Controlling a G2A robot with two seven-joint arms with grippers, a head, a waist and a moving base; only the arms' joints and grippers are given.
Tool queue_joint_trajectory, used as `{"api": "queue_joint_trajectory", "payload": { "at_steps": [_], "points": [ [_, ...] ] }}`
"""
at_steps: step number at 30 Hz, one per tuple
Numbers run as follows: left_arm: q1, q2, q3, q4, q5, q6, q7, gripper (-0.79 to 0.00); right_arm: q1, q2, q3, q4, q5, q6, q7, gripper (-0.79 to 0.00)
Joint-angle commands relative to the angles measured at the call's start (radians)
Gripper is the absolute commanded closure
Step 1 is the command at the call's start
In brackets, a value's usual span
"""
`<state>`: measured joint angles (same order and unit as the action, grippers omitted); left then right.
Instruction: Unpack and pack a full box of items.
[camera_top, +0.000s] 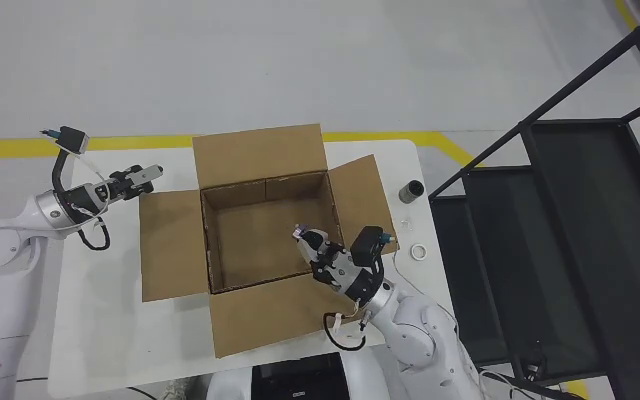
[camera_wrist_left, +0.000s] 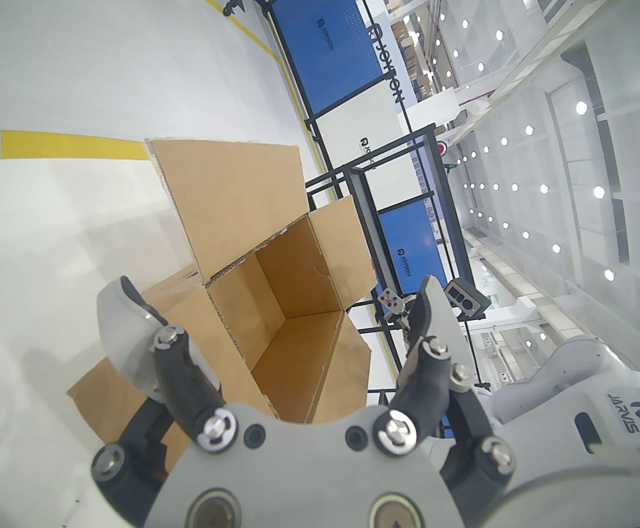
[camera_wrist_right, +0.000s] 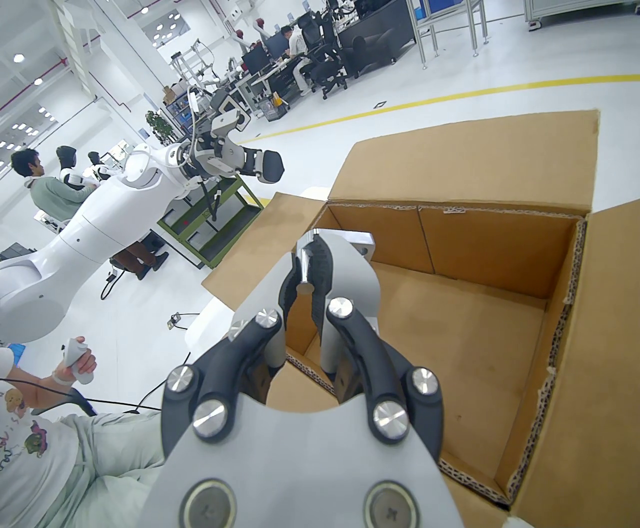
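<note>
Since the brown corrugated-cardboard box (camera_top: 265, 240) shows a bare floor: unpacking looks done, and packing seems the step at hand.
Box place: middle of the white surface (camera_top: 110, 320), its flaps reaching the far and near edges.
Box heading: mouth up, four flaps splayed outward; it is nearly square, but the long axis seems to run from left edge to right edge, slightly skewed.
Right pincer (camera_wrist_right: 307, 260): over the box's near-right corner, fingers drawn together; I cannot tell whether anything small sits between them.
Left pincer (camera_wrist_left: 277, 300): spread wide and empty, by the far-left corner.
Loose items: small dark cylinder (camera_top: 411, 190) and white ring (camera_top: 420, 252), near the right edge.
Next move: probably lift the right pincer clear, spread it, and fetch those.
</note>
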<state>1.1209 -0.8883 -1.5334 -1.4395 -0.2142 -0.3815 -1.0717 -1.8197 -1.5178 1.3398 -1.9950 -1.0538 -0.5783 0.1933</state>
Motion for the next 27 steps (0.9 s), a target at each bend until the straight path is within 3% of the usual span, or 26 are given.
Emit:
{"api": "queue_joint_trajectory", "payload": {
  "at_steps": [1, 19, 21, 27],
  "points": [
    [0.0, 0.0, 0.0, 0.0, 0.0, 0.0, 0.0, -0.785, 0.0, 0.0, 0.0, 0.0, 0.0, 0.0, 0.0, 0.0],
    [0.0, 0.0, 0.0, 0.0, 0.0, 0.0, 0.0, -0.785, 0.011, 0.004, 0.01, -0.002, -0.012, 0.006, 0.012, 0.0],
    [0.0, 0.0, 0.0, 0.0, 0.0, 0.0, 0.0, -0.785, 0.007, 0.011, 0.02, 0.012, 0.061, -0.04, 0.049, 0.0],
    [0.0, 0.0, 0.0, 0.0, 0.0, 0.0, 0.0, -0.785, 0.001, 0.047, 0.198, -0.023, 0.323, -0.151, 0.214, 0.0]
  ]
}}
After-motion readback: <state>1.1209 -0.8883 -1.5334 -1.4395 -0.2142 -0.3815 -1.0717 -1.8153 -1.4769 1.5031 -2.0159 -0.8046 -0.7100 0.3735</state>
